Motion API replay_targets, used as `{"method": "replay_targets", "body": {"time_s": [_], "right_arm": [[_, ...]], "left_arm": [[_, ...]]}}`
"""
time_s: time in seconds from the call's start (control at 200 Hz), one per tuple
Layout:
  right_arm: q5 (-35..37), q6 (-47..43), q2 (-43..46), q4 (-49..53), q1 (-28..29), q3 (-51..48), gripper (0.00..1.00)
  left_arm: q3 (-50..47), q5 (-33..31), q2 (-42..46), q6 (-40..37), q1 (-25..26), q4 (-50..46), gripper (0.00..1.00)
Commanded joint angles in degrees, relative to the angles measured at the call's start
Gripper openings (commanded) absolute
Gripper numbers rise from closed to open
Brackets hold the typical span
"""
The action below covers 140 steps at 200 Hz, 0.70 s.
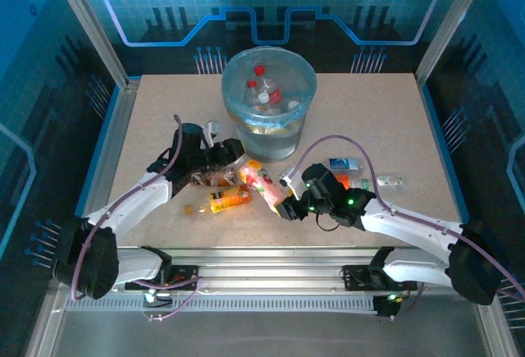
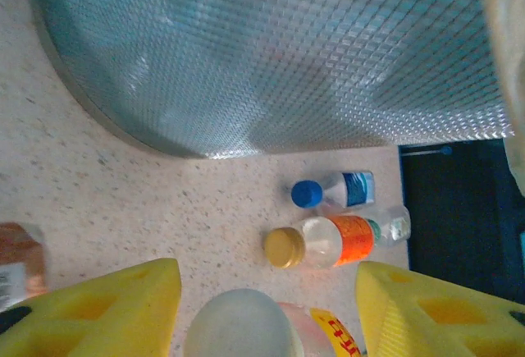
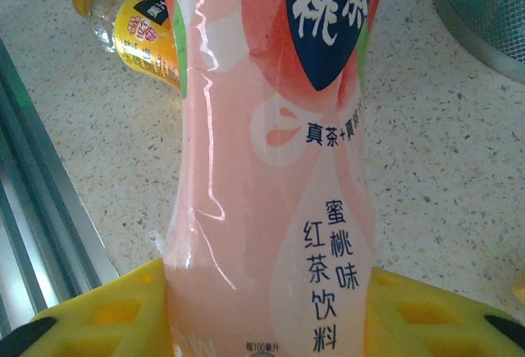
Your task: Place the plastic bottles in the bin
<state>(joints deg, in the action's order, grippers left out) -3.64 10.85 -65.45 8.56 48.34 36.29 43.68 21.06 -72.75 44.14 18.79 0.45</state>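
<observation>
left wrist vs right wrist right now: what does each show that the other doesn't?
Left wrist, not right: blue-capped bottle, with the gold-capped orange-labelled bottle beside it.
Right wrist, not left: yellow-labelled bottle, metal rail at the table edge, and the label text on the pink bottle.
Both: bin, speckled table.
The pale bottle end low in left wrist could be that pink bottle; cannot tell.

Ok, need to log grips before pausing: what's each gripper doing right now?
Left gripper: open, fingers straddling a bottle end.
Right gripper: shut on the pink bottle.
</observation>
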Motion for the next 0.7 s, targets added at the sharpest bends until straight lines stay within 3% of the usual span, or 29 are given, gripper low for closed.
{"method": "replay_targets", "body": {"time_s": [0.0,0.145,0.36,0.445,0.515,0.66,0.695], "right_arm": [[-1.10,-0.92,-0.80,-2.81,0.78,-0.27,0.40],[0.00,-0.32,-0.56,-3.37,0.79,-0.22,0.40],[1.12,-0.02,-0.18,-3.36,0.75,0.01,0.41],[0.32,-0.19,-0.46,-3.85,0.85,0.09,0.43],[-0.34,-0.49,-0.80,-3.96,1.03,0.48,0.49],[-0.23,-1.80,-0.20,-3.22,2.39,2.00,0.73],[-0.23,-2.36,0.37,-3.11,2.83,2.41,0.76]], "left_arm": [[0.89,6.21,-1.53,2.09,-0.42,2.01,0.54],[0.41,6.12,-1.33,2.51,-0.59,1.88,0.50],[0.16,5.99,0.10,3.12,-0.94,1.46,0.25],[0.23,5.59,0.90,2.97,-1.14,0.63,0.19],[0.50,5.07,1.91,2.76,-1.29,-0.51,0.17],[2.17,2.92,6.67,0.95,-1.65,-5.70,0.00],[3.15,1.66,8.14,-0.02,-1.65,-7.82,0.00]]}}
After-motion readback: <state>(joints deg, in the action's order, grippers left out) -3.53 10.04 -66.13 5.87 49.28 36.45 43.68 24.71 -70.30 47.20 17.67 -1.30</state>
